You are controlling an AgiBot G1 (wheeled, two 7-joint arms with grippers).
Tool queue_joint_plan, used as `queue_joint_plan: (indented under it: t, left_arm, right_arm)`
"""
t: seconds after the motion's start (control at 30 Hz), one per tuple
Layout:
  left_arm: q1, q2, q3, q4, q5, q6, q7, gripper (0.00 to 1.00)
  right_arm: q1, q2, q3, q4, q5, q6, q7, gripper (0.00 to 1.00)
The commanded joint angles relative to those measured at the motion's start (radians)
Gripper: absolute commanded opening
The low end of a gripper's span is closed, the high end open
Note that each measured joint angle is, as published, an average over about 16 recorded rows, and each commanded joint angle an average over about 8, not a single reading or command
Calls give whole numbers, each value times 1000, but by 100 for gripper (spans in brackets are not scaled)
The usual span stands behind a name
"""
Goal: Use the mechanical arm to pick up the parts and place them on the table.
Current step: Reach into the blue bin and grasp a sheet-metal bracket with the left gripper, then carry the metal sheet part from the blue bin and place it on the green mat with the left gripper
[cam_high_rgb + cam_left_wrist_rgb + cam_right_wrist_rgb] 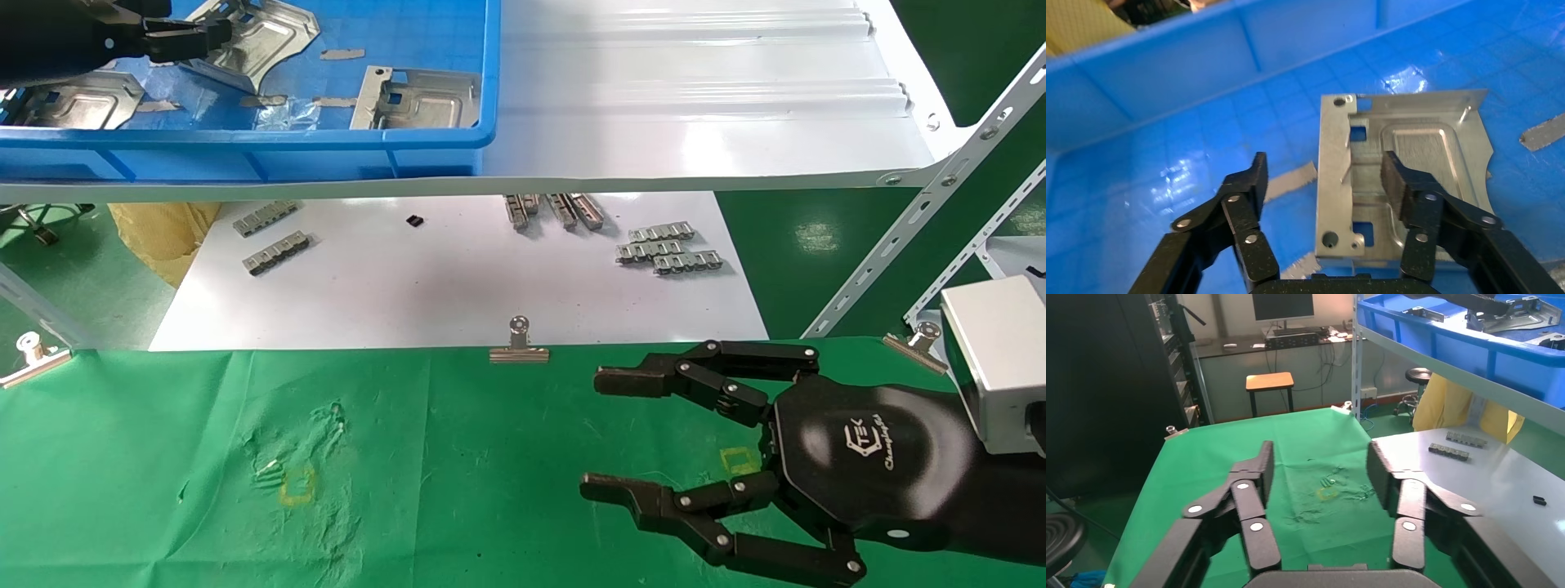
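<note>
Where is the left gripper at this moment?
In the head view the left gripper is at the far left, inside the blue bin on the white shelf, its open jaws above a metal part.

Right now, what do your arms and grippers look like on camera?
Right gripper: glossy black hexagonal palm with a white "TEK" logo, black jointed linkage fingers with silver rivets, silver box wrist. Left gripper: the same black linkage fingers.
</note>
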Motion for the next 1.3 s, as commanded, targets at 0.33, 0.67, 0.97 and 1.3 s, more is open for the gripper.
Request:
queue_joint_plan:
  t: [0.33, 0.67, 0.97, 1.3]
  left_arm:
    - [28, 6, -21, 5, -30, -46, 1, 0]
    - [47, 3, -46, -15, -66, -69, 29, 0]
    - [26, -24, -89, -79, -134, 137, 96, 0]
    - [49, -83, -103, -158, -190, 671, 212, 0]
  right_arm:
    - [0, 0, 0, 0, 0, 0, 0, 100]
    - [0, 0, 0, 0, 0, 0, 0, 100]
    - [0, 0, 0, 0, 0, 0, 0, 100]
    - [0, 0, 0, 0, 0, 0, 0, 100]
